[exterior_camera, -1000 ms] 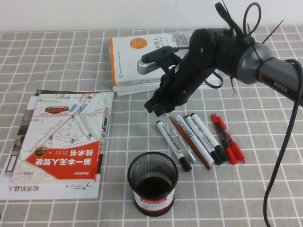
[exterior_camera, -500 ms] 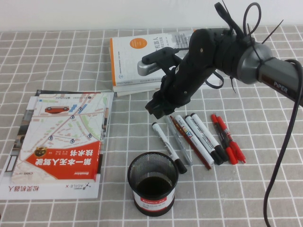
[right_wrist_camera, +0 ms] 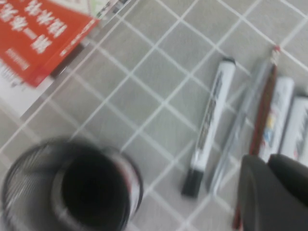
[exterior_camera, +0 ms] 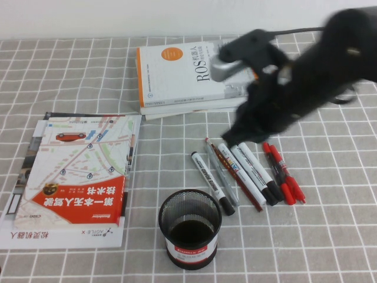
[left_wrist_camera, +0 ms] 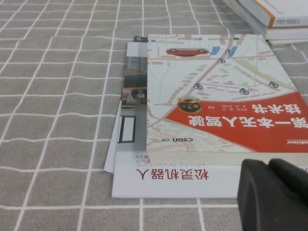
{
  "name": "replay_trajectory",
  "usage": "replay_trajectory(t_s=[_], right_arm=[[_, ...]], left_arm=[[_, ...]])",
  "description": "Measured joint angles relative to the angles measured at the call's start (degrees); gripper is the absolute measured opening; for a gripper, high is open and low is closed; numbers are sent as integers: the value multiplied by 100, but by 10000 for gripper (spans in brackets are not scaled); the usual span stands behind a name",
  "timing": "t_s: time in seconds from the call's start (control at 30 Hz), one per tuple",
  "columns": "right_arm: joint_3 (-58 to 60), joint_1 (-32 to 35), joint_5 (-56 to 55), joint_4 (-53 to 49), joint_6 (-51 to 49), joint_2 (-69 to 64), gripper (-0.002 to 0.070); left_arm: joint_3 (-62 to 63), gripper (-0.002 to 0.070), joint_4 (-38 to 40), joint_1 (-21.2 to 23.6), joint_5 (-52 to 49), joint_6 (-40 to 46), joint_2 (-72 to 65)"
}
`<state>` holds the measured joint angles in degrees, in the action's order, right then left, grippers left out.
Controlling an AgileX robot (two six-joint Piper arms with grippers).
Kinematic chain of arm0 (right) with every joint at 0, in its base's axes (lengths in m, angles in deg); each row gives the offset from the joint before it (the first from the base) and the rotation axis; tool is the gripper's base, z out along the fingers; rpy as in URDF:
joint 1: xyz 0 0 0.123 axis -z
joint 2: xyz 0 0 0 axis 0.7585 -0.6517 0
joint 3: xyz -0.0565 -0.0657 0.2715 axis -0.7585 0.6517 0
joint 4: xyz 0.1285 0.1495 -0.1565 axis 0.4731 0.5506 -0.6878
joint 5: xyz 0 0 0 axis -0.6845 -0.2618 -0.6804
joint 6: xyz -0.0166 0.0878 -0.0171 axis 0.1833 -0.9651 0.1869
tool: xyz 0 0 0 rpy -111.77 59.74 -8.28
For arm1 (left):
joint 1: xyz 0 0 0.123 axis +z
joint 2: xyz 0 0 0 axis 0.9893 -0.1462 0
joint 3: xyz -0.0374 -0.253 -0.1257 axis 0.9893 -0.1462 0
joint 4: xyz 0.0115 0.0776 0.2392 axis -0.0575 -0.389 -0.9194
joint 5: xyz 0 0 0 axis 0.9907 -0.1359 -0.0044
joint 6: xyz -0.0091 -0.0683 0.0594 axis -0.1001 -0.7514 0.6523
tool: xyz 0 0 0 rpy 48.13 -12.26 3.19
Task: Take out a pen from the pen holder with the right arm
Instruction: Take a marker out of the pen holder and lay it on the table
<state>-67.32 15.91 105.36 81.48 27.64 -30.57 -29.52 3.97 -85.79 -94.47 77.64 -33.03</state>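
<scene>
The black mesh pen holder [exterior_camera: 189, 227] stands upright near the front of the table and looks empty; it also shows in the right wrist view [right_wrist_camera: 72, 187]. Several pens lie side by side to its back right: a white marker [exterior_camera: 212, 181], a silver pen [exterior_camera: 222, 175], a red-brown pen [exterior_camera: 237, 177], two more white markers [exterior_camera: 254, 171] and red pens [exterior_camera: 284, 174]. My right gripper [exterior_camera: 240, 134] hangs blurred above the pens' far ends, shut and empty [right_wrist_camera: 268, 163]. My left gripper [left_wrist_camera: 269, 166] is shut, held back out of the high view.
A stack of white and orange books [exterior_camera: 182, 76] lies at the back centre. A red and white book [exterior_camera: 76, 177] rests on a larger white one at the left. The grey checked cloth [exterior_camera: 306, 236] covers the table.
My right arm has swung up and to the right, away from the pens, and its fingers have come together. The white marker it was over now lies on the cloth.
</scene>
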Motion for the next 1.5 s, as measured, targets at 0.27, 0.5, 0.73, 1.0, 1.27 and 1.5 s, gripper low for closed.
replay_trajectory(t_s=[0.27, 0.5, 0.73, 1.0, 1.27, 1.5], right_arm=[[1577, 0, -247, -159, -569, 2265, -12], [2124, 0, 298, -135, -762, 3656, -12], [2157, 0, 1614, -65, -766, 4172, -12], [2815, 168, 728, -556, -807, 4258, -12], [5593, 1567, -2432, -282, -807, 5722, -12], [7879, 2743, -4340, 24, -807, 7340, -13]], left_arm=[[0, -3, 0, 0, 0, 0, 0], [0, -3, 0, 0, 0, 0, 0], [0, -3, 0, 0, 0, 0, 0], [0, -3, 0, 0, 0, 0, 0], [0, -3, 0, 0, 0, 0, 0], [0, -3, 0, 0, 0, 0, 0]])
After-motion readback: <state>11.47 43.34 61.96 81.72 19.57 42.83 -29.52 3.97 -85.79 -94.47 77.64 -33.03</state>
